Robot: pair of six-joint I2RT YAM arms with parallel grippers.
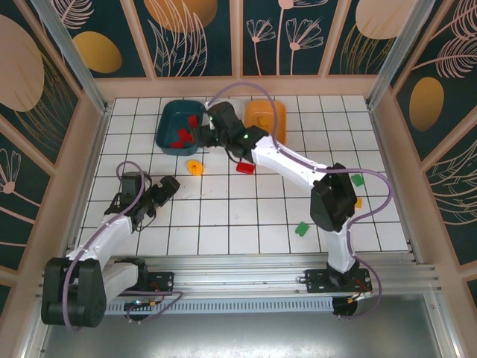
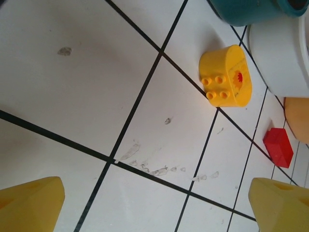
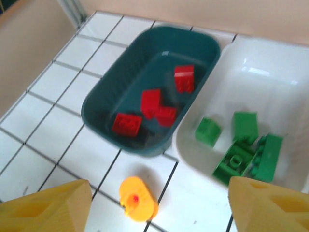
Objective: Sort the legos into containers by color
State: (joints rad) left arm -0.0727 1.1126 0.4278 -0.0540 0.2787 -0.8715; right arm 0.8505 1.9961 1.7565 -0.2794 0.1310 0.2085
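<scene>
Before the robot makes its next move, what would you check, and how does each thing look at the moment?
1. Left gripper open and empty: ok.
2. Right gripper open and empty: ok.
3. Teal tub holds red bricks only: ok.
4. White tub holds green bricks only: ok.
5. Table free of loose bricks: not ok; a yellow brick and a loose red brick lie on it.
6. Orange tub contents: cannot tell; the right arm covers part of it.
</scene>
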